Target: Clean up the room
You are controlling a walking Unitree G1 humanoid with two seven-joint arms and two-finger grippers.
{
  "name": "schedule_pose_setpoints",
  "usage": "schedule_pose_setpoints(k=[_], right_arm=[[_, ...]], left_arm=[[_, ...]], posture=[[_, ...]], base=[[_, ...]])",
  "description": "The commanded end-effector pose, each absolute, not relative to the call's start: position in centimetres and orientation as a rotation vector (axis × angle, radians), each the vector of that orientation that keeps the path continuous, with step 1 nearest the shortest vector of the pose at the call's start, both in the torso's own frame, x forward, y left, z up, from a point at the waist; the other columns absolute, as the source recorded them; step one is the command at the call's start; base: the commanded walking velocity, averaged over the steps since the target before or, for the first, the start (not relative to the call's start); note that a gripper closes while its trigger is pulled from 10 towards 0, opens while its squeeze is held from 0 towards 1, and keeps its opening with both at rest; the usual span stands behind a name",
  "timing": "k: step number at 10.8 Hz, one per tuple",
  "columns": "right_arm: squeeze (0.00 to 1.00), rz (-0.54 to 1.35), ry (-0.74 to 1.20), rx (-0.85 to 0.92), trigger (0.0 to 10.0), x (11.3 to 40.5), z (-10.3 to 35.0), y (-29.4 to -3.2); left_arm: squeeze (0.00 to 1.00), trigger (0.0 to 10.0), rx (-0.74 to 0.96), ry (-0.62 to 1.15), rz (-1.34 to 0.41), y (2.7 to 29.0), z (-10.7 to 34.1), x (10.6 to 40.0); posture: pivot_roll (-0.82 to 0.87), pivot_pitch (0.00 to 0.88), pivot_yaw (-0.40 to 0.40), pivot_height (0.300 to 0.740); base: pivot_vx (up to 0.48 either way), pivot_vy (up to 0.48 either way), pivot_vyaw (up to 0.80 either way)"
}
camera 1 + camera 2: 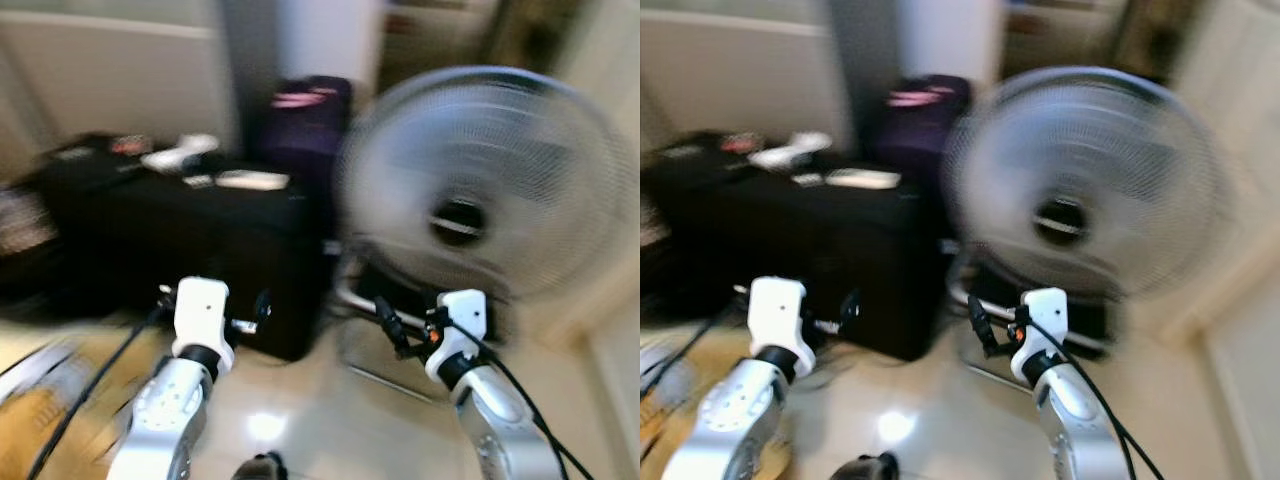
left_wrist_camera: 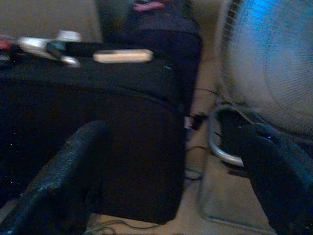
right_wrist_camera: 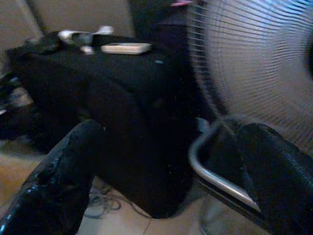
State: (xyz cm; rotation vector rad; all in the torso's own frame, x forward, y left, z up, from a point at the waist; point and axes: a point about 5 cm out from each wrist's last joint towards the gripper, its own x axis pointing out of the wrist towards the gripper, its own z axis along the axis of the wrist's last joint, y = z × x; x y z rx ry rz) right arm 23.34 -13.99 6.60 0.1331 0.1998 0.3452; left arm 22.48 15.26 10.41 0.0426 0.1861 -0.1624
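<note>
Blurred black suitcase (image 1: 170,255), white fan (image 1: 490,190), both hands parted

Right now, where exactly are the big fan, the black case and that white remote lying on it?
fan (image 1: 500,180), left eye view, on its front grille.
black case (image 3: 142,103), right wrist view, on its front side.
white remote (image 2: 123,56), left wrist view, mid-body.

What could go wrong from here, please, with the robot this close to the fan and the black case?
The pictures are blurred, so the robot is probably moving, and the large floor fan stands right ahead of the right tool; a further advance could knock its grille or metal base. Loose cables lie on the floor by the black case and could snag. The white remote and other small items on the case could slide off if the left tool bumps it.
</note>
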Motion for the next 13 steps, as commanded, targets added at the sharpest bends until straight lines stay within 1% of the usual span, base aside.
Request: schedule_pose_setpoints(k=[1, 3, 5, 7, 8, 9, 10, 11, 12, 13], right_arm=[[1.0, 0.346, 0.199, 0.131, 10.0, 23.2, 7.0, -14.0], [1.0, 0.347, 0.194, 0.114, 10.0, 23.1, 8.0, -14.1], [1.0, 0.328, 0.215, 0.109, 10.0, 23.0, 7.8, -14.0], [1.0, 0.302, 0.207, 0.144, 10.0, 23.4, 8.2, -13.7], [1.0, 0.279, 0.217, 0.164, 10.0, 23.4, 8.0, -13.8], [1.0, 0.245, 0.245, 0.164, 10.0, 23.7, 7.4, -14.1], [1.0, 0.241, 0.24, 0.153, 10.0, 23.7, 7.6, -14.4], [1.0, 0.234, 0.245, 0.122, 10.0, 23.3, 8.0, -15.8], [1.0, 0.243, 0.237, 0.117, 10.0, 23.2, 8.5, -16.1], [1.0, 0.202, 0.24, 0.133, 10.0, 23.0, 8.2, -16.4]], left_arm=[[1.0, 10.0, 0.04, 0.195, -0.146, 15.5, 10.6, 22.3], [1.0, 10.0, 0.081, 0.205, -0.138, 16.3, 11.2, 21.9], [1.0, 10.0, 0.089, 0.248, -0.141, 16.8, 11.0, 21.8], [1.0, 10.0, 0.149, 0.265, -0.093, 17.6, 11.1, 22.8], [1.0, 10.0, 0.175, 0.224, -0.073, 17.6, 11.5, 23.3], [1.0, 10.0, 0.133, 0.166, -0.022, 17.5, 12.2, 23.9], [1.0, 10.0, 0.085, 0.187, 0.011, 17.5, 12.0, 23.4], [1.0, 10.0, 0.124, 0.192, -0.02, 16.4, 11.9, 22.9], [1.0, 10.0, 0.198, 0.174, -0.015, 16.5, 12.1, 23.2], [1.0, 10.0, 0.235, 0.179, -0.018, 17.3, 12.0, 23.9]], posture=[[-0.11, 0.0, 0.018, 0.74], [-0.11, 0.0, 0.021, 0.74], [-0.11, 0.0, 0.026, 0.74], [-0.08, 0.0, 0.007, 0.74], [-0.07, 0.0, -0.004, 0.74], [-0.04, 0.0, -0.021, 0.74], [-0.05, 0.0, -0.014, 0.74], [-0.05, 0.0, -0.035, 0.74], [-0.06, 0.0, -0.05, 0.74], [-0.08, 0.0, -0.038, 0.74]], base=[[0.0, 0.0, 0.8], [0.0, 0.0, 0.8], [0.0, 0.0, 0.8], [0.0, 0.0, 0.8], [0.0, 0.0, 0.8], [0.0, 0.0, 0.8], [0.0, 0.0, 0.8], [0.0, 0.0, 0.8], [0.0, 0.0, 0.8], [0.0, 0.0, 0.8]])
